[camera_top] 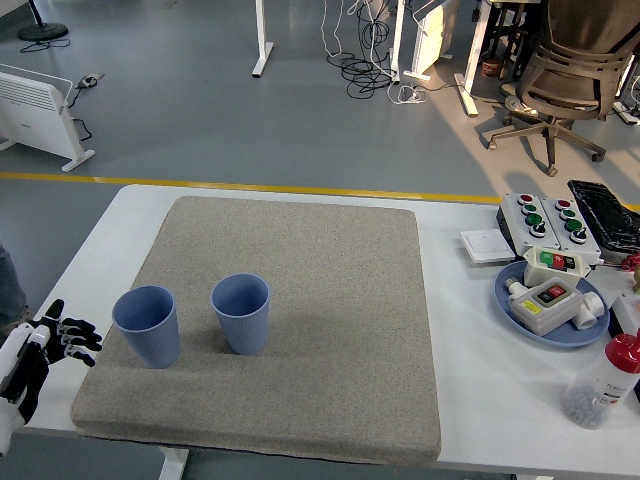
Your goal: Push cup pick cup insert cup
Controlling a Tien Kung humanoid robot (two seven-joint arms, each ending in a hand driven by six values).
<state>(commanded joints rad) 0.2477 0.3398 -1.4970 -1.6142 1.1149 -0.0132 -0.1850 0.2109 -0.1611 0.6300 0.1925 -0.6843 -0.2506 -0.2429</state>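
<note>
Grey workshop flooring with a yellow line is stretching behind the white table (470, 420), where an office chair (565, 75), loose cables (365, 65) and a white panel heater (35, 110) are standing in the background. From the head view, a grey felt mat (330, 330) is covering most of the table, and two blue ribbed cups are standing upright on its left part: the left cup (147, 326) is sitting near the mat's left edge, and the right cup (241, 313) is standing just beside it, a small gap showing between them. At the lower left edge, the left robot hand (55, 340) is hovering near the left cup without touching it, its black fingers spreading loosely and gripping nothing. On the table's right side, a blue plate (510, 300) is carrying push-button switch boxes (550, 290), a larger button box (545, 220) is lying behind it, and a red-capped clear bottle (603, 383) is standing near the corner.
</note>
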